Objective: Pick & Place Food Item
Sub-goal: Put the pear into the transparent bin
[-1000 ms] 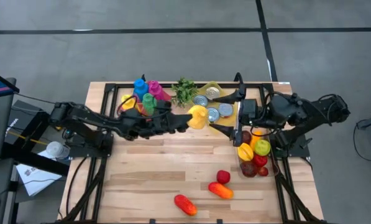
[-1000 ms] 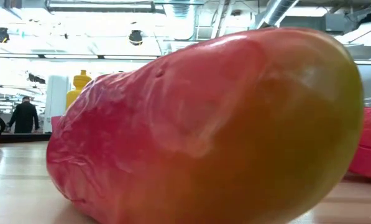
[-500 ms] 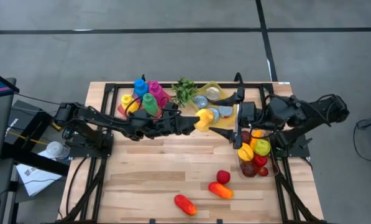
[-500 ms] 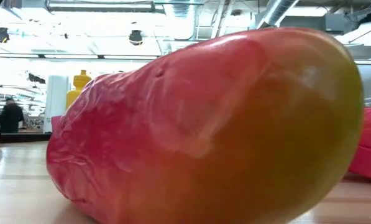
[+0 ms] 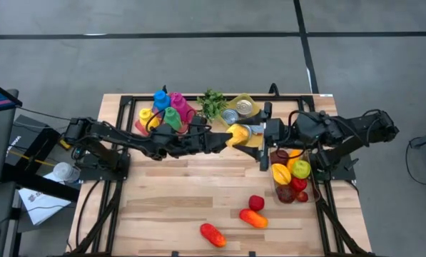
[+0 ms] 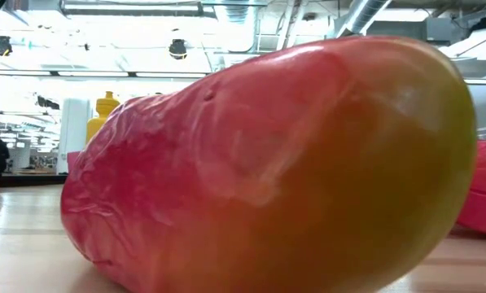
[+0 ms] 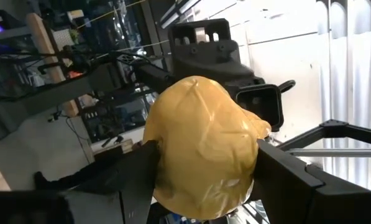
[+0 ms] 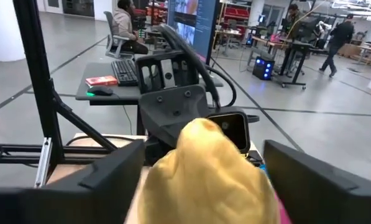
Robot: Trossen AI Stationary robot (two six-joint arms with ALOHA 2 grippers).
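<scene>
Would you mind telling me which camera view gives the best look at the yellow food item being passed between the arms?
The left wrist view: the yellow food item fills the frame, clamped in the left gripper. The right wrist view shows only its top, between open jaws. The high view shows it small. The low view misses it.

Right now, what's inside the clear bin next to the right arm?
The clear bin holds piled toy fruit: a yellow piece, a green apple and dark red ones. Anything underneath them is covered.

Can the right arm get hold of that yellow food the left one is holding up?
Probably yes. The left gripper holds the yellow food item out in mid-air, and the right gripper already has its open fingers on either side of it, with nothing between them.
</scene>
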